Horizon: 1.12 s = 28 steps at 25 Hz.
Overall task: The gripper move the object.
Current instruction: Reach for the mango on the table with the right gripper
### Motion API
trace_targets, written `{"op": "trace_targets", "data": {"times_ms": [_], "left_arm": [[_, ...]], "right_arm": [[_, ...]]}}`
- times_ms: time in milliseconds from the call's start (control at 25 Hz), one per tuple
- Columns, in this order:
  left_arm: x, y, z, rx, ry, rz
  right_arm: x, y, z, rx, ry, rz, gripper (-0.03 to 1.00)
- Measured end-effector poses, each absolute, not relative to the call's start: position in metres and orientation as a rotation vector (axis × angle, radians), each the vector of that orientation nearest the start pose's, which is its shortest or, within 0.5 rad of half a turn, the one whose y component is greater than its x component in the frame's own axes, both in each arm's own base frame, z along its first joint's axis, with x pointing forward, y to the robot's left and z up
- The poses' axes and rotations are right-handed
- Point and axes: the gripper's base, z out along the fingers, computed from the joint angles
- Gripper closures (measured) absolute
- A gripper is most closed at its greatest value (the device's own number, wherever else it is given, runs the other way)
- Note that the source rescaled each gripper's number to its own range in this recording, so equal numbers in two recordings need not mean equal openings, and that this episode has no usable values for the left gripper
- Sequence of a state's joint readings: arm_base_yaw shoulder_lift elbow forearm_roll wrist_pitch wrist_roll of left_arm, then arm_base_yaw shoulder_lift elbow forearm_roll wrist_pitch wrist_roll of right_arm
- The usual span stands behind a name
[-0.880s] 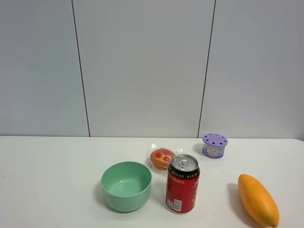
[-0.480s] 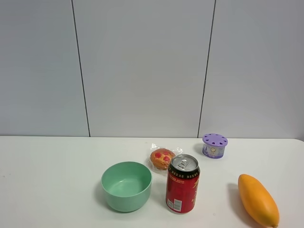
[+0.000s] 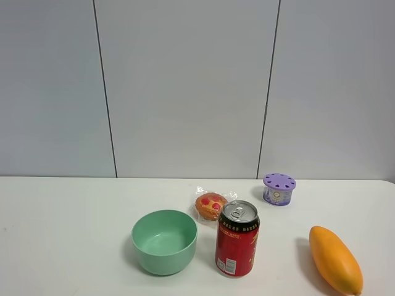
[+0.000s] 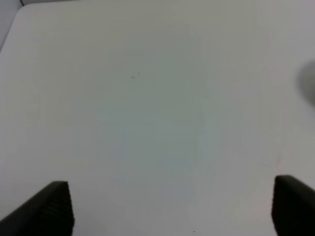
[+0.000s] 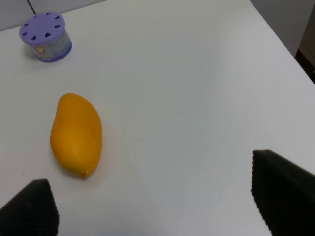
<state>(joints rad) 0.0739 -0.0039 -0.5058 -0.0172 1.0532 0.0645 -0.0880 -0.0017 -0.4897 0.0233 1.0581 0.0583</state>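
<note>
The object, a smooth orange-yellow mango-like fruit [image 3: 335,259], lies on the white table at the front right of the exterior high view. It also shows in the right wrist view [image 5: 76,134], lying apart from my right gripper [image 5: 157,206]. That gripper is open, with its black fingertips [image 5: 283,191] spread wide above bare table beside the fruit. My left gripper [image 4: 172,209] is open and empty over bare white table. Neither gripper shows in the exterior high view.
A green bowl [image 3: 164,241], a red can [image 3: 237,247] and a wrapped orange-red muffin [image 3: 211,205] stand mid-table. A purple perforated-lid container [image 3: 278,189] [image 5: 46,36] sits behind the fruit. The table's right edge [image 5: 280,44] runs close by.
</note>
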Motion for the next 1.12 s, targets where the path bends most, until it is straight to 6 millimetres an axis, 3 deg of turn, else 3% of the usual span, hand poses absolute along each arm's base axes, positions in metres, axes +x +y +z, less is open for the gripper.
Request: {"op": "trace_targets", "data": {"times_ms": [1120], "left_arm": [[-0.0058,-0.0018,0.2795,-0.009,2.028,0.067]], "right_arm": [[-0.0037,0.0021,0.2746,0.139,2.045,0.016,0.34]]}}
